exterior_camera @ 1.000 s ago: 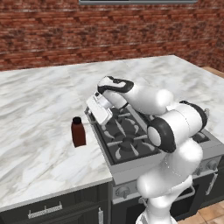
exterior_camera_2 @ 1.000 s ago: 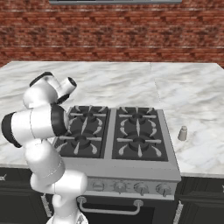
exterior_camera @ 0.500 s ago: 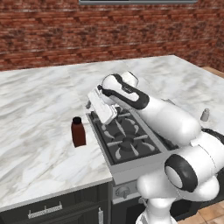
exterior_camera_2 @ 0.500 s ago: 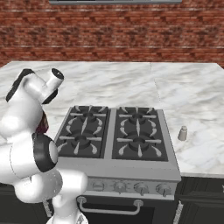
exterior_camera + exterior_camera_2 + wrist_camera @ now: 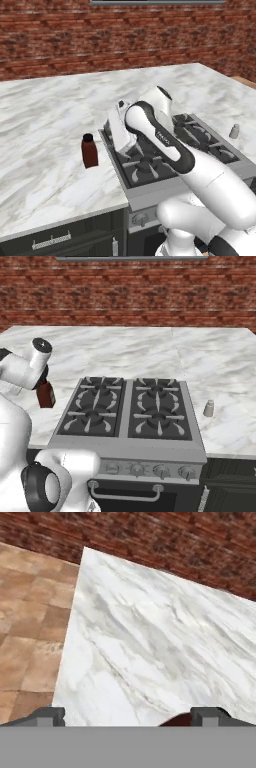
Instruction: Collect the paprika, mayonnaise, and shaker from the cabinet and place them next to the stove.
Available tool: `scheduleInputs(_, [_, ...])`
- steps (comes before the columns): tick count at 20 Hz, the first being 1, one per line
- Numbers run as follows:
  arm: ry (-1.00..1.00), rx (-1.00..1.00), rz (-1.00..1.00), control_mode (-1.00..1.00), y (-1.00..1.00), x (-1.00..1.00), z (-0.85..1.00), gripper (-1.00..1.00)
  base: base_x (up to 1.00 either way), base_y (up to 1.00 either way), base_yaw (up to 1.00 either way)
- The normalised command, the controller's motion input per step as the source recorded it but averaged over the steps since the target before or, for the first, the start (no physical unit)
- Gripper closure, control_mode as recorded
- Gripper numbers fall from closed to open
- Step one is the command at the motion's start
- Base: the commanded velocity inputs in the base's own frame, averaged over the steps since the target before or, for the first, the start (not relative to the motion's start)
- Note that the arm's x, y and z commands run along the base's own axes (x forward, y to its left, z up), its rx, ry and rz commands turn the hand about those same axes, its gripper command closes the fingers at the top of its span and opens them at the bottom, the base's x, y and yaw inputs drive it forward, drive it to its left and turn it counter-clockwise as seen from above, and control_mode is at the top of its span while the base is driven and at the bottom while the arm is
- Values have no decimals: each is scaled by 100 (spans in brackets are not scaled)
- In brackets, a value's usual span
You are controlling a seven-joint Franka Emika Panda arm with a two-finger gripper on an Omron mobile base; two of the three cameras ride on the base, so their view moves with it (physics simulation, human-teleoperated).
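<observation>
White arm bent forward, end effector [image 5: 127,716] apparently wide open, nothing held

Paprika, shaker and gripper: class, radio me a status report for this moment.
Gripper open, empty. Paprika upright on counter left of stove; shaker upright on its right. Nothing in the way.

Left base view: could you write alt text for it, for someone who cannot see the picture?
A white robot arm bends over the left side of a steel gas stove set in a marble counter before a brick wall. A dark red-brown paprika bottle stands upright on the counter left of the stove, and a small pale shaker stands to its right.
</observation>
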Motion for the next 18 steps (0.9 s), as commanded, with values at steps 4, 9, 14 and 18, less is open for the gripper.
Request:
scheduleInputs(4, [6, 0, -29, -100, 1, -89, 30, -100, 0, 0, 0])
scheduleInputs(9, [3, 0, -31, -100, 0, -95, 30, -100, 0, 0, 0])
scheduleInputs(14, [0, 0, -31, -100, -2, -99, 30, -100, 0, 0, 0])
scheduleInputs(18, [1, 0, -26, -100, -49, -60, 49, -100, 0, 0, 0])
